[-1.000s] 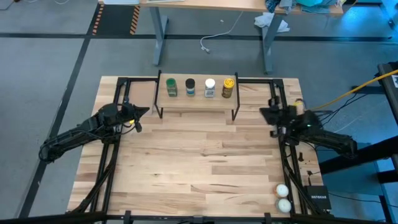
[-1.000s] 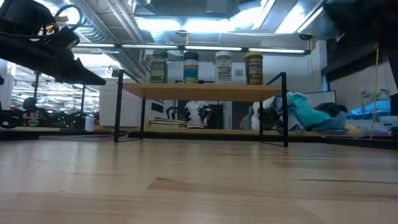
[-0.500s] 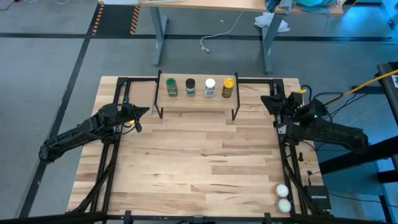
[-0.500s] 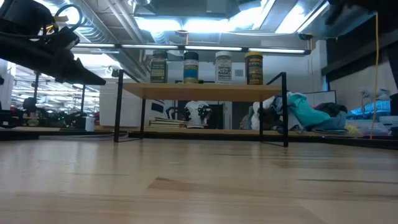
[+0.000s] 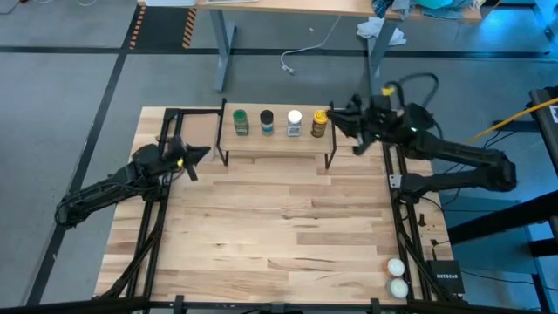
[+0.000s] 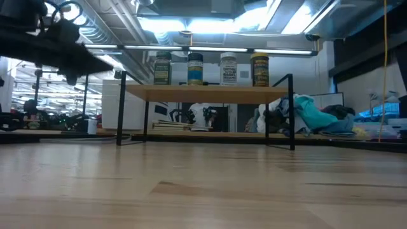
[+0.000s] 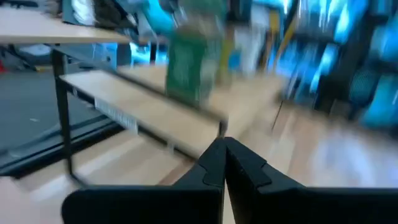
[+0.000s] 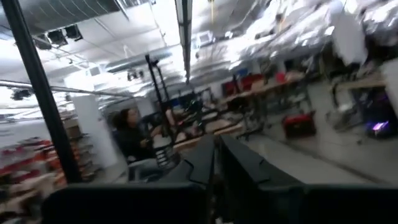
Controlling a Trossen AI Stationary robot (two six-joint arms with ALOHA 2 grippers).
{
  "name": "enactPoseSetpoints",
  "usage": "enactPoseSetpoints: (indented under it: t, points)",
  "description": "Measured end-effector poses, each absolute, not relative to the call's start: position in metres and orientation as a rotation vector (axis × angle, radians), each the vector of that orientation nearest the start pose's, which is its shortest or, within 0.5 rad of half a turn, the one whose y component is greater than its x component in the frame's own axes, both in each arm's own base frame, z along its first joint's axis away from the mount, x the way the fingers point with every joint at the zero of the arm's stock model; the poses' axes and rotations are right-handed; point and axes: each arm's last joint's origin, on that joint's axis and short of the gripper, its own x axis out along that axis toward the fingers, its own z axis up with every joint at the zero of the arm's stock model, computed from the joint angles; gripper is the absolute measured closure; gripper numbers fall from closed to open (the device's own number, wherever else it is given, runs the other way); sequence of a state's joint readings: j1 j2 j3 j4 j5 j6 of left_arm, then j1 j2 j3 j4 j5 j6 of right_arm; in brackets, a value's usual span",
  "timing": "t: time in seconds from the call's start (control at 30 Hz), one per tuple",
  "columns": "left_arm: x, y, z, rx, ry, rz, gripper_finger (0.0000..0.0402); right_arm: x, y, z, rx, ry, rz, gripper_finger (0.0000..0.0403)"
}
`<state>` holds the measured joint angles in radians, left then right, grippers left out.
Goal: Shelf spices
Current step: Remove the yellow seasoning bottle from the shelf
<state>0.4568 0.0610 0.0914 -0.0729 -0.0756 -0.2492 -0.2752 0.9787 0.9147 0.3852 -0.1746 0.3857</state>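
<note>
shelf (image 5: 277, 140): narrow pale-wood board on thin black legs | spices (image 5: 281, 123): four small cylindrical jars stood in a row on it, lids green, black, white, yellow, the last amber | left gripper (image 5: 203, 154): fingers together, empty, near shelf's left end | right gripper (image 5: 336, 114): fingers nearly together, empty, high above shelf's right end

Black box (image 5: 445, 278) at the table's right front corner: white lettering "NETGEAR".
Jar labels on the shelf (image 6: 210, 93): print present, too small to read.
</note>
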Motion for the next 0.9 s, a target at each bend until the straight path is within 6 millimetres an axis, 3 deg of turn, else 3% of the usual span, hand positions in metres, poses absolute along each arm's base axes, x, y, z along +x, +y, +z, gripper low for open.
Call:
enactPoseSetpoints:
  t: [0.17,0.33,0.5,0.73,0.9]
  points:
    - [0.084,0.044,0.205,-0.471,-0.312,0.474,0.0402,0.241,-0.062,0.408,0.258,-0.279,-0.019,0.0368]
    - [0.078,0.038,0.231,-0.446,-0.558,0.282,0.0402,0.264,-0.069,0.420,0.200,-0.283,-0.032,0.0368]
    - [0.071,0.030,0.250,-0.408,-0.716,0.072,0.0402,0.269,-0.073,0.440,0.098,-0.288,-0.152,0.0368]
    - [0.079,0.031,0.282,-0.350,-0.681,0.012,0.0402,0.252,-0.086,0.466,0.008,-0.049,-0.334,0.0368]
    - [0.108,0.044,0.317,-0.350,-0.479,0.054,0.0402,0.240,-0.103,0.475,0.029,0.137,-0.437,0.0368]
